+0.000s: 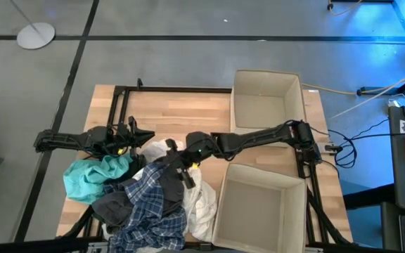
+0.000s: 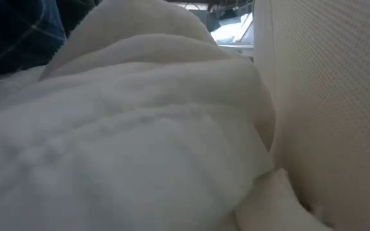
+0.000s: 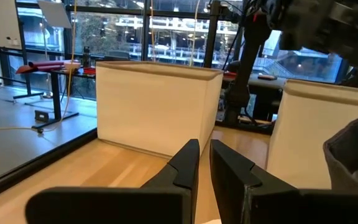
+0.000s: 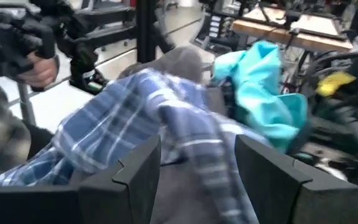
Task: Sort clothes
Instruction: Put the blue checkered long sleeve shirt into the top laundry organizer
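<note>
Directly between the right gripper's parted jaws lies the plaid garment, draped over the clothes pile on the table; the left gripper, jaws closed and empty, waits beside the teal garment.

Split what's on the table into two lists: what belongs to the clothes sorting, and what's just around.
Part of the job:
teal garment
plaid shirt
dark grey garment
white garment
far box
near box

Just around:
round stand base
floor cables
</note>
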